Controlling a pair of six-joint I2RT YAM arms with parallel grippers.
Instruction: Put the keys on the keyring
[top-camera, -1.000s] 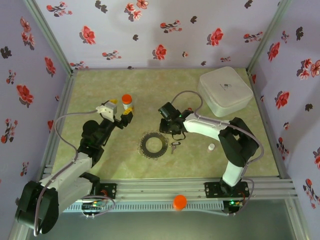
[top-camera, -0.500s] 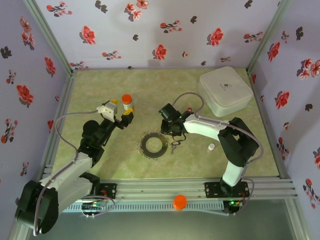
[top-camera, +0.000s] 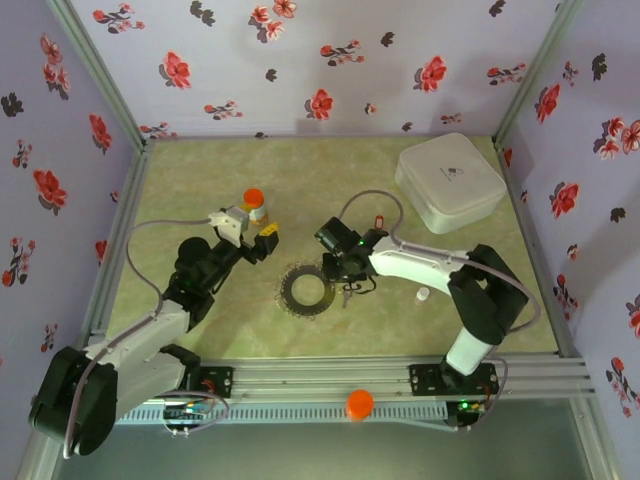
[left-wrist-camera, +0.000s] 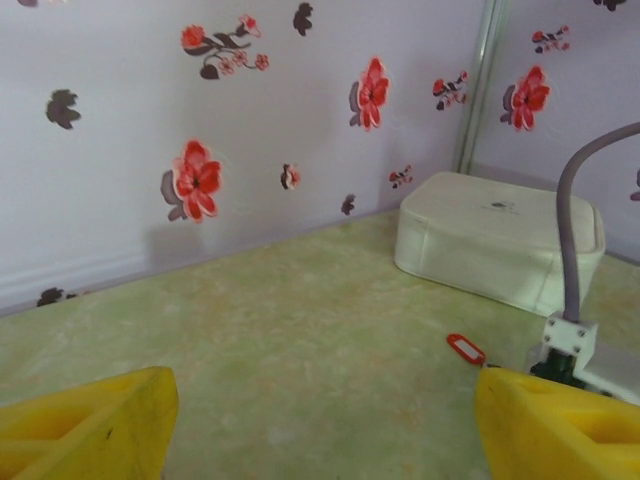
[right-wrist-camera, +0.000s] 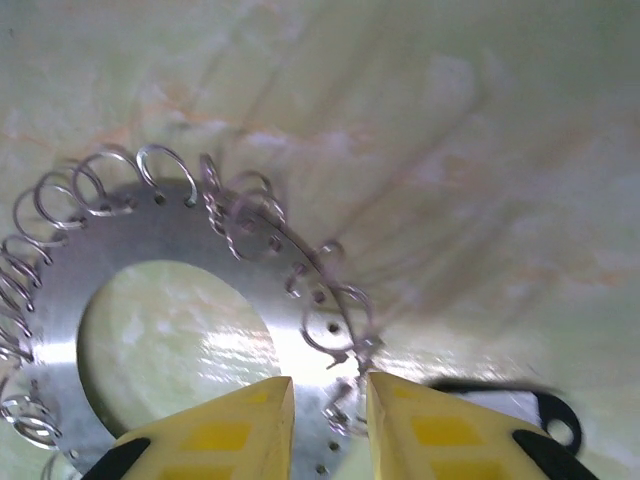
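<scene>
The right fingers (right-wrist-camera: 250, 430) stood close together with only a narrow slit between them, at the bottom of the wrist view, over the rim of the keyring (right-wrist-camera: 180, 250). One small wire loop of that rim sat in the slit; whether the fingers pinched it could not be told. The dark-tagged key (right-wrist-camera: 520, 410) lay flat at the lower right, just beside the ring's edge and not hooked on.

From above, the keyring (top-camera: 306, 289) lay on the tabletop (top-camera: 200, 180) near the middle of the frame, with the right fingers (top-camera: 338, 272) at its right edge. The red-tagged key (top-camera: 378, 219) lay well apart, further up.

The left fingers (left-wrist-camera: 80, 425) were spread wide, holding nothing, hovering left of the ring near an orange-capped bottle (top-camera: 254, 203).

The step in hand appeared to be taking hold of a rim loop. Next, the grip probably needed to settle on that loop, steadying it, before the dark-tagged key could be threaded on.
</scene>
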